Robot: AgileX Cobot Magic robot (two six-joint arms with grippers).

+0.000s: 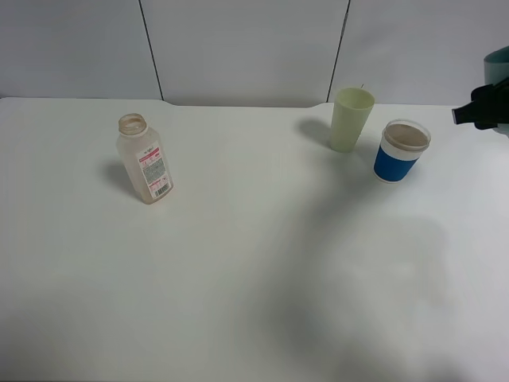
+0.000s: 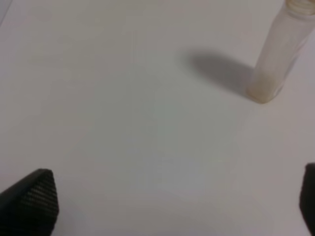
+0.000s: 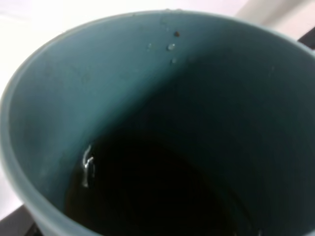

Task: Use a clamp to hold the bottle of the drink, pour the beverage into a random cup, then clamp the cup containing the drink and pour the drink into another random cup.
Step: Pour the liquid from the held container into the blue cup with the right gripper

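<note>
R tool (image 1: 482,108) mostly cut off at view's edge, clamped on teal cup (image 1: 499,60), dark drink (image 3: 162,191) inside. L tool (image 2: 170,202) wide open; bottle (image 2: 275,59) apart, upright on worktop (image 1: 254,263).

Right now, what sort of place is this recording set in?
Probably a lab test bench: a plain white table, pale wall panels behind, and a bottle, a yellow-green cup and a blue-banded cup set out.

White table (image 1: 238,278), bottle (image 1: 145,163), pale cup (image 1: 351,119), blue-banded cup (image 1: 398,159)
</note>
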